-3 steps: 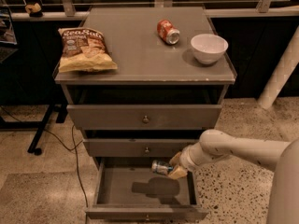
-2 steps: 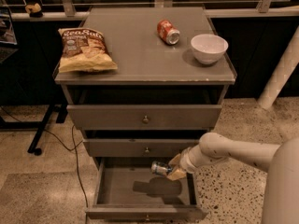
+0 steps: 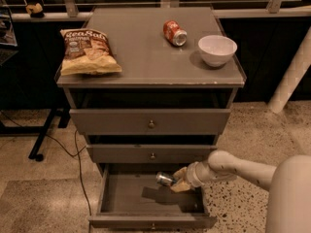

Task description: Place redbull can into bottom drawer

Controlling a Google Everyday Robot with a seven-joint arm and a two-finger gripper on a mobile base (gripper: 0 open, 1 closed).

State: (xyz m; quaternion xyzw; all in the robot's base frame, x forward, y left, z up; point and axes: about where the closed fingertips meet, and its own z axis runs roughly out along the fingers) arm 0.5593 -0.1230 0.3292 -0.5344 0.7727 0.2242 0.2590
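The bottom drawer (image 3: 121, 200) is pulled open at the foot of the grey chest, its floor bare. My gripper (image 3: 178, 181) reaches in from the right over the drawer's right half. It is shut on the redbull can (image 3: 165, 179), which lies sideways with its shiny silver end pointing left, held a little above the drawer floor. The can's shadow falls on the floor below it. My white arm (image 3: 233, 168) runs off to the lower right.
On the chest top (image 3: 146, 57) lie a chip bag (image 3: 87, 50), a red-orange can (image 3: 174, 32) on its side and a white bowl (image 3: 216, 49). The two upper drawers (image 3: 150, 123) are shut. A cable (image 3: 80, 174) hangs at the left.
The gripper with the can has shifted slightly left and lower over the open drawer. Nothing else has moved.
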